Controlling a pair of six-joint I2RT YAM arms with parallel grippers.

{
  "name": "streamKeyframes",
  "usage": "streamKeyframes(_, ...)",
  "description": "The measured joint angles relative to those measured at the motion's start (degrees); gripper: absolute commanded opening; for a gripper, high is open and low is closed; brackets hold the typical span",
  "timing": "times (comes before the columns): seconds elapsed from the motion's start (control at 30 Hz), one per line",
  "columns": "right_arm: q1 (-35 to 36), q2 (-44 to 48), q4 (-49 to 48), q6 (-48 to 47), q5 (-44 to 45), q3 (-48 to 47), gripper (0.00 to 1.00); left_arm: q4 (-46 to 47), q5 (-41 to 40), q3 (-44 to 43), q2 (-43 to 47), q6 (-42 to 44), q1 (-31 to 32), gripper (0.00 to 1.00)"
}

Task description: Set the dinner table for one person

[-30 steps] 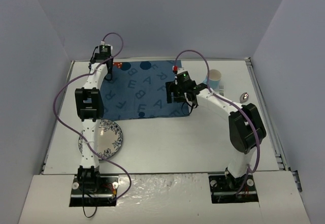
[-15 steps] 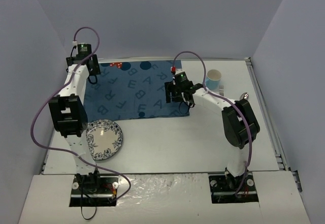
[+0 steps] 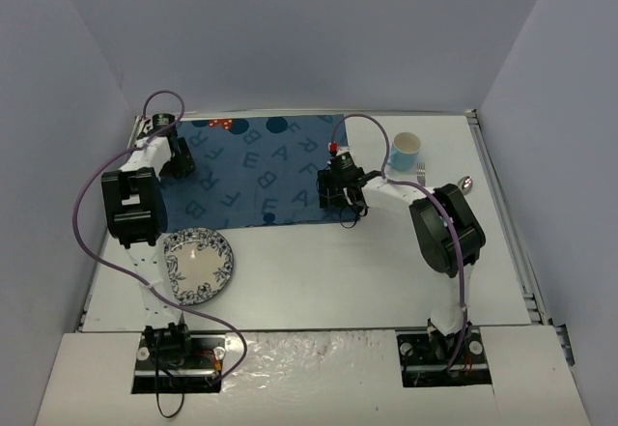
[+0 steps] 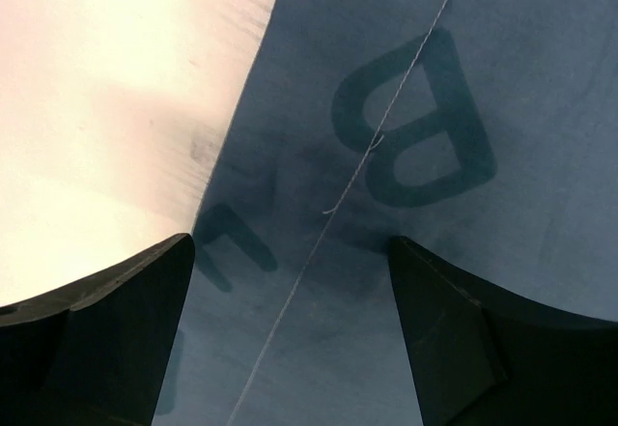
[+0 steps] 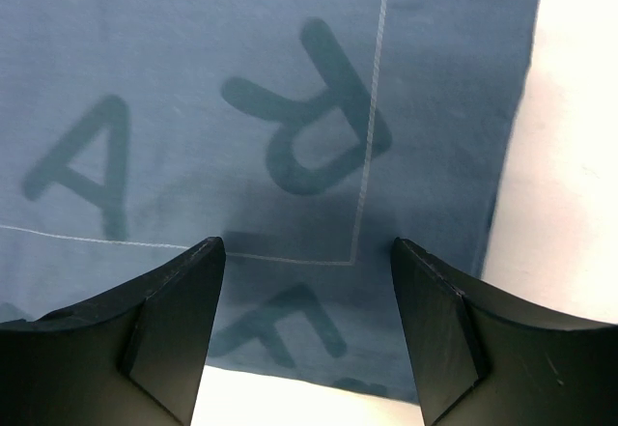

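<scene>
white surface fills the middle of the top view, blue lettered mat lying flat at its upper centre. left tool spread, low over the mat's left edge. right tool spread, low over the mat's lower right corner. patterned plate lower left, cup upper right.

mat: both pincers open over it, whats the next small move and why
Probably lower both pincers onto the mat and close them to grip it. Both pincers stand open with nothing held, the mat looks flat, and the plate sits on the table beside the mat's near left corner, not on it.
</scene>
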State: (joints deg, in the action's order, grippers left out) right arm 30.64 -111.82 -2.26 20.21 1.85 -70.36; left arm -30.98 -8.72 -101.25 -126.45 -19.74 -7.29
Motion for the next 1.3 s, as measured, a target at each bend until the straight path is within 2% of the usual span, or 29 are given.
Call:
streamKeyframes(0.57,2.07,-0.47,-4.25,4.94,2.3,1.55,0.67,-3.05,-0.34,-8.82,-5.69,-0.44,-2.51,0.75)
streamKeyframes(0.63,2.12,-0.47,-4.33,5.08,2.37,1.58,0.68,-3.06,-0.34,-8.85,-5.71,-0.45,-2.59,0.79)
streamKeyframes(0.77,2.37,-0.36,-3.24,4.33,2.32,1.01,0.71,-3.59,-0.58,-8.85,-5.32,-0.21,-2.69,0.95)
streamKeyframes(0.87,2.94,0.26,-0.68,3.26,2.1,-0.54,0.76,-5.47,-0.34,-8.82,-3.97,0.1,-2.88,0.97)
streamKeyframes(1.07,4.57,6.8,2.29,0.81,0.95,-5.14,1.0,-9.77,1.18,-8.66,7.01,-0.02,-2.97,0.97)
streamKeyframes(1.3,8.14,17.6,0.61,1.5,-2.79,-5.93,1.0,-10.76,3.96,-2.95,29.89,-1.37,-2.97,0.97)
